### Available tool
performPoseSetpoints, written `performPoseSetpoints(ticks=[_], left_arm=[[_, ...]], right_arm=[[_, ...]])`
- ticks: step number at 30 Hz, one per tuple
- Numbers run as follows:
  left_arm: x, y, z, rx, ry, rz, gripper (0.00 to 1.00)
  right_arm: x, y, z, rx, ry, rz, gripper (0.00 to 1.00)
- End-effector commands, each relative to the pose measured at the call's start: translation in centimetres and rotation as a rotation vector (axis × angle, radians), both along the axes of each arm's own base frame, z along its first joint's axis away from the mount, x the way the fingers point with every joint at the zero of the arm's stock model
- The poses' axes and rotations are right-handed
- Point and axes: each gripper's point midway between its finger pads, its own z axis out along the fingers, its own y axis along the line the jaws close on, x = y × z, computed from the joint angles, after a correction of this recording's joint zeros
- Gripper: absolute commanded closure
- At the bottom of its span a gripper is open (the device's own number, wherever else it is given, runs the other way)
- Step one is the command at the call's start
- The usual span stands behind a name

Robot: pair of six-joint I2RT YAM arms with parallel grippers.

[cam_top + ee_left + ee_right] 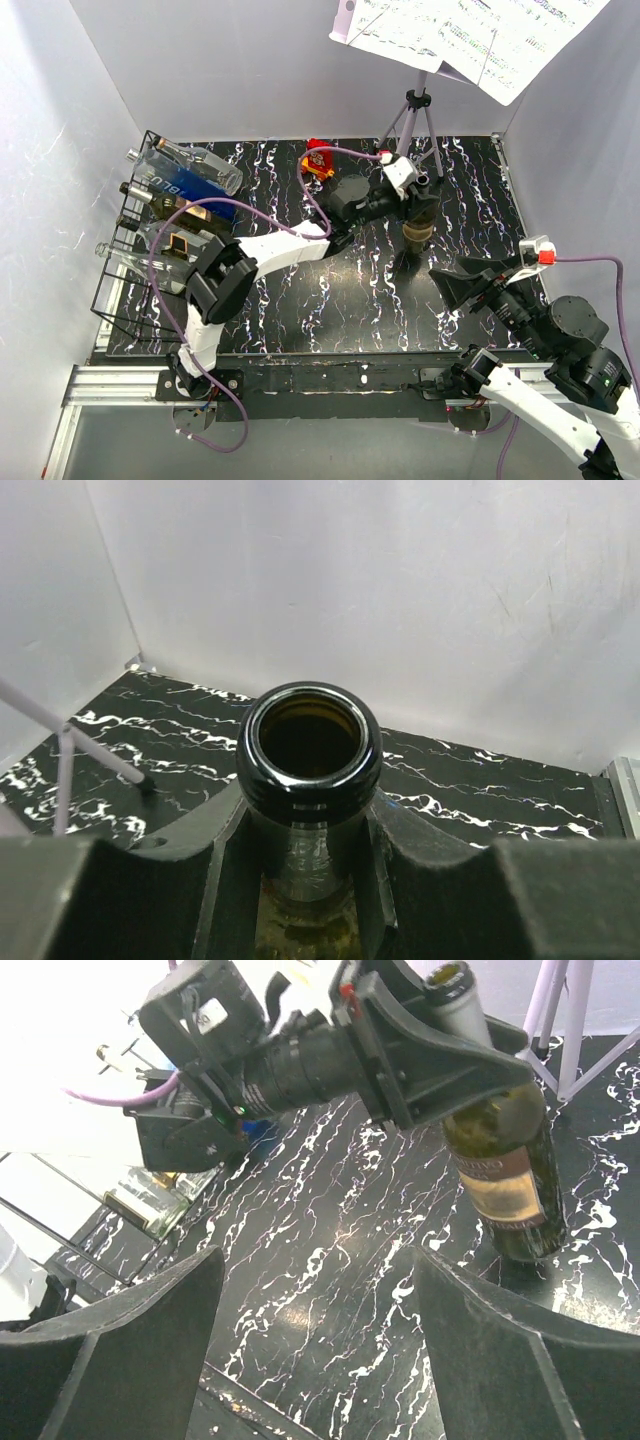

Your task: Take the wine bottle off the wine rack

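Left fingers (180, 890) clamp the neck of the wine bottle (505, 1180), judged heavy, rigid, slippery glass; right fingers (120, 1330) stand open.

Top view looks down on the whole table (330, 290) from behind; left wrist sits close over the wine bottle (310, 745) facing the back wall (400, 580); right wrist sees it low, farther off.

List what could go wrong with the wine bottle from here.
1. The left pincer clamps the wine bottle only at the neck, just under the lip; the smooth glass may slip or swing.
2. The music stand's tripod legs are close beyond the bottle; a drift that way could knock them.
3. The bottle's mouth is open; tipping could spill any contents.
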Motion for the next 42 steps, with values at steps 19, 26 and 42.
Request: performPoseSetpoints(ticks=[19, 26, 42], left_arm=[[-1.2, -4.8, 3.4, -0.056, -0.026, -0.033, 0.41], [-1.7, -3.6, 5.4, -0.082, -0.031, -0.014, 0.25], [-1.7, 13.0, 12.1, -0.128, 0.058, 0.507, 0.02]], right_arm=[[0.1, -1.3, 0.2, -0.004, -0.037, -0.047, 0.16], [0.1, -1.4, 0.4, -0.005, -0.039, -0.049, 0.16], [0.0, -1.4, -1.0, -0.019, 0.006, -0.052, 0.16]])
